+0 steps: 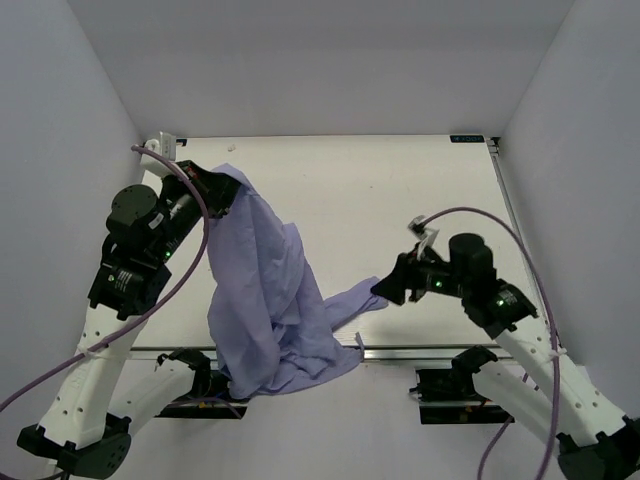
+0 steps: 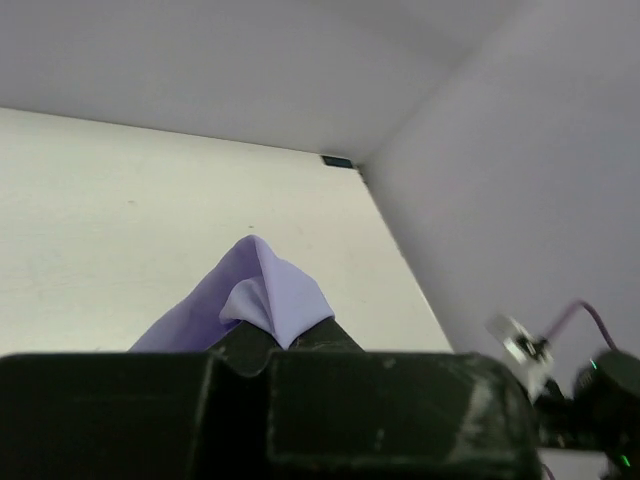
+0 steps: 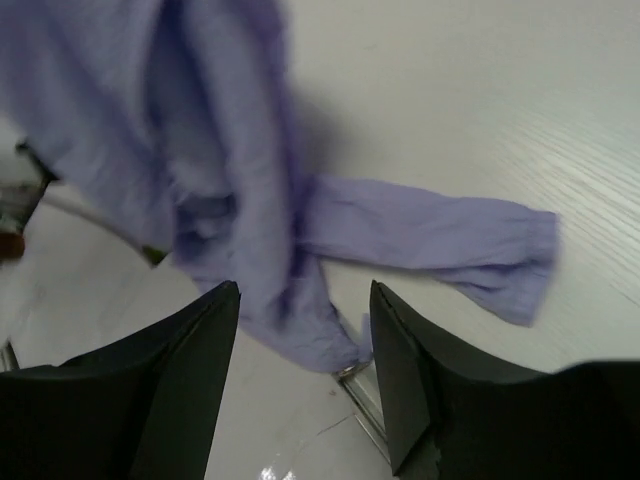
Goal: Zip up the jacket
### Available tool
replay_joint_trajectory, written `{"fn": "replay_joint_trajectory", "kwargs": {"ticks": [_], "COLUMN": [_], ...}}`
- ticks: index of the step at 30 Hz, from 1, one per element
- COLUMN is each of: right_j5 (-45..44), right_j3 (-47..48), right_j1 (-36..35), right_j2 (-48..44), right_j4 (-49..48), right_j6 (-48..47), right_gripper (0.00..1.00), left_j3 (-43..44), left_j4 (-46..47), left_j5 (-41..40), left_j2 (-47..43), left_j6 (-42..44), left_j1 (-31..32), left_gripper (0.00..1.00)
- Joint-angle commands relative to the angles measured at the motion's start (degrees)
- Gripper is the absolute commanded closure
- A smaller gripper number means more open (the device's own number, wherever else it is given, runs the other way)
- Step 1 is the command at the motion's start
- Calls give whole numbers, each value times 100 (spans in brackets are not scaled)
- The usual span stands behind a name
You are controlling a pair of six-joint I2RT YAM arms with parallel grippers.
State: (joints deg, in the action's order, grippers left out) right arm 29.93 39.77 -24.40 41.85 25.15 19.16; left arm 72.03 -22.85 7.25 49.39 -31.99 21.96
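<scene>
Jacket (image 1: 265,300) at L; R tabletop (image 1: 400,190) free

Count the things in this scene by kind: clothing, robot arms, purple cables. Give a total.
Clothing: 1, the jacket
Robot arms: 2, the left arm and the right arm
Purple cables: 2, the left cable and the right cable
Total: 5
</scene>
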Motion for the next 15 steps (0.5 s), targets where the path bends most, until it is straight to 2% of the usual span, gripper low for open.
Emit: {"fn": "replay_joint_trajectory", "kwargs": {"ticks": [1, 2, 3, 4, 5, 8, 9, 11, 15], "right_j5": [-451, -679, -1152, -1365, -1567, -2674, -3364, -3713, -4424], "right_j3": [-459, -548, -584, -602, -532, -243, -41, 127, 409], "right_j1": [-1186, -1581, -2351, -2724, -3424, -4158, -4386, -4450, -4485], "right_j2": [32, 208, 401, 856, 1130, 2229, 2475, 3135, 3602], "right_j4": [-1002, -1116, -1404, -1564, -1679, -1698, -1619, -1461, -1354], "right_j6": [272, 421, 527, 606, 729, 1001, 1324, 1598, 2240], "right_gripper": [38, 28, 24, 11, 11, 10, 11, 11, 11], "left_j3": [-83, -110, -110, -75, -32, 92, 101, 92, 145], "left_j4": [-88, -71, -88, -131, -254, -395, -413, -439, -597], "left_j5": [-1084, -1120, -1155, -1181, -1234, -1252, -1252, -1243, -1366], "left_j2": [-157, -157, -149, -122, -87, -34, -43, -131, -298], "left_j6": [-27, -1, 26, 43, 61, 149, 184, 254, 342], "left_j1": [-25, -25, -25, -25, -25, -25, -25, -25, -25], "left_gripper": [100, 100, 100, 100, 100, 100, 100, 100, 100]}}
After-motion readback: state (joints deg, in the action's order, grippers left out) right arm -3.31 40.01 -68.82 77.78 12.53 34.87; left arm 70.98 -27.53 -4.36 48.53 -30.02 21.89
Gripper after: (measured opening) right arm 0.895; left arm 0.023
